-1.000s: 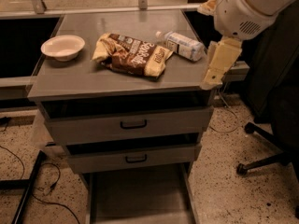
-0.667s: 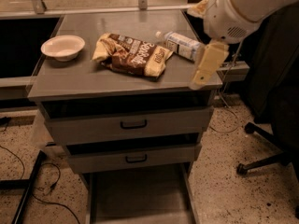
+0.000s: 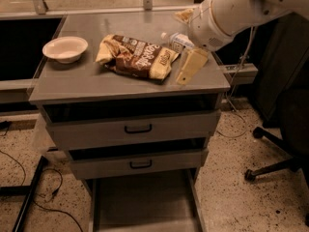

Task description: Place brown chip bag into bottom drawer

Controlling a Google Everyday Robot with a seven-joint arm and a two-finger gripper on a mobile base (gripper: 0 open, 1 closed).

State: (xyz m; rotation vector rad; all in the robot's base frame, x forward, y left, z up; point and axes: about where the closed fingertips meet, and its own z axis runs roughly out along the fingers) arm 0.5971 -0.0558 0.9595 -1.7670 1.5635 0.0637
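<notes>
Camera view takes in a grey cabinet from above and in front. Its worktop [image 3: 87, 83] carries all the loose items. The bottom drawer [image 3: 142, 202] stands pulled out at 6 o'clock of the worktop, a shallow grey tray with nothing visible inside. The two upper drawers [image 3: 137, 129] with black handles sit above it, each out only a little way.

The white arm [image 3: 231, 8] enters from 2 o'clock and slants down to the right part of the worktop.

The brown chip bag [image 3: 137, 57] lies flat near the middle of the worktop. Its long axis runs roughly from 10 o'clock to 4 o'clock, and its tan right end is the end nearest the arm.

A white bowl [image 3: 65, 49] sits well apart at 9 o'clock of the bag. A clear bottle [image 3: 179, 40] lies at 2 o'clock of the bag, partly behind the arm.

The claw [image 3: 189, 69] hangs just beside the bag's right end, so the bag lies at 9 o'clock of it. Contact with the bag is not evident. The claw is wide open.

Judgement: the grasp is not yet made. The coming move calls for a short shift toward 9 o'clock, closing across the bag's narrow width.
</notes>
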